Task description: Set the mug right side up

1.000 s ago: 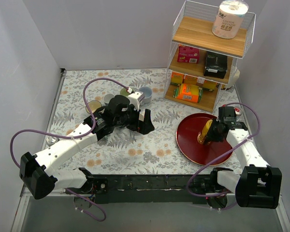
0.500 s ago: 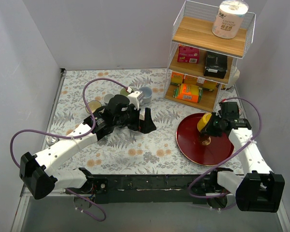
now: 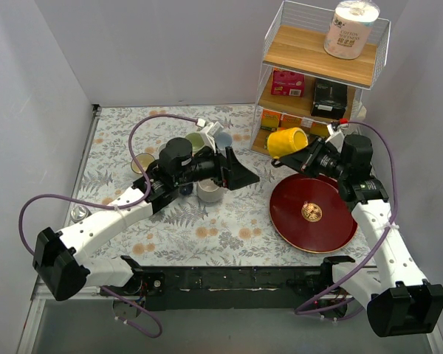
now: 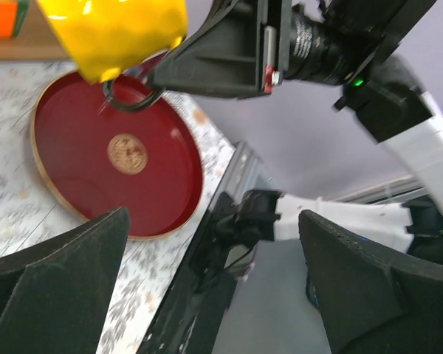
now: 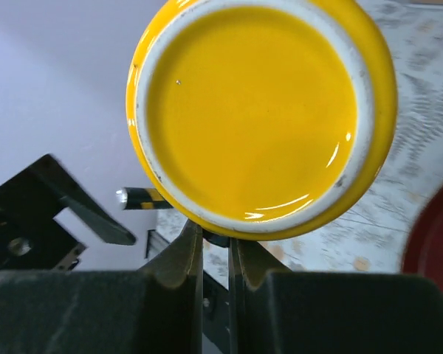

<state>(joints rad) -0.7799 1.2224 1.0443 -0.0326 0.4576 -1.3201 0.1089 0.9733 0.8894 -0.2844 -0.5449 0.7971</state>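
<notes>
The yellow mug (image 3: 286,141) with a black handle hangs in the air on its side, above the far edge of the red plate (image 3: 332,225). My right gripper (image 3: 308,156) is shut on the mug's handle. In the right wrist view the mug's base (image 5: 258,110) faces the camera, right above my closed right gripper (image 5: 215,251). My left gripper (image 3: 240,173) is open and empty, raised left of the mug and pointing at it. The left wrist view shows the mug (image 4: 111,29) above the plate (image 4: 66,177), between my wide-apart fingers (image 4: 52,295).
A white cup (image 3: 210,192), a green cup (image 3: 196,140) and a blue cup (image 3: 223,139) stand around my left arm. A wire shelf rack (image 3: 317,81) with boxes and a paper roll (image 3: 351,28) stands at the back right. Walls close both sides.
My right gripper lifted the yellow mug off the red plate, up and to the back left, tipping it on its side. My left gripper rose and swung right, uncovering the white cup.
</notes>
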